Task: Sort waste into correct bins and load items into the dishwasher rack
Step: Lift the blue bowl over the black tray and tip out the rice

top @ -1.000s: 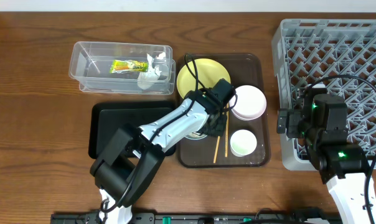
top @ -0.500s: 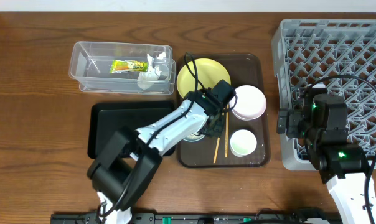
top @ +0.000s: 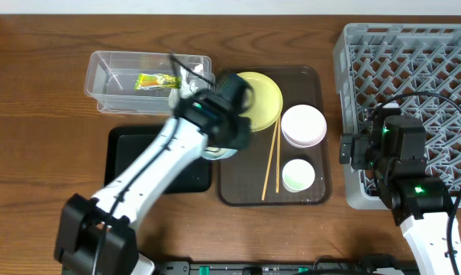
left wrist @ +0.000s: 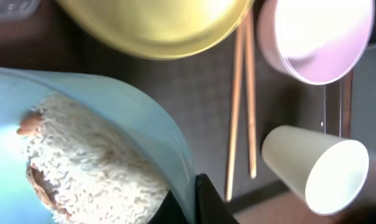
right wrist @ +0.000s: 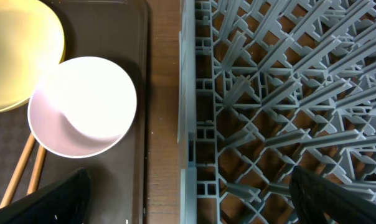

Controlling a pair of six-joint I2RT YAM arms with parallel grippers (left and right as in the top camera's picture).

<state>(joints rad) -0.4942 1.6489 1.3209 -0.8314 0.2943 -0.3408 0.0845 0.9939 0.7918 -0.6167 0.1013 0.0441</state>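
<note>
One step is in hand: left claw (left wrist: 190, 202) pinches the blue bowl (left wrist: 113, 102) by its rim, rice (left wrist: 94, 168) inside, over the brown tray's (top: 238, 195) left edge. Next, probably, tipping the rice into the black bin (top: 127, 164) left of that tray. Right claw (right wrist: 194, 199) gapes wide.

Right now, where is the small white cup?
Overhead, the small white cup sits on the brown tray, below the pale pink bowl, right of the chopsticks.

There are one blue bowl (left wrist: 132, 118), one pink bowl (top: 304, 125), one plate (top: 265, 95), one cup (top: 298, 175), two chopsticks (top: 272, 160), one tub (top: 101, 80), one black tray (top: 127, 149) and one rack (top: 414, 53).
</note>
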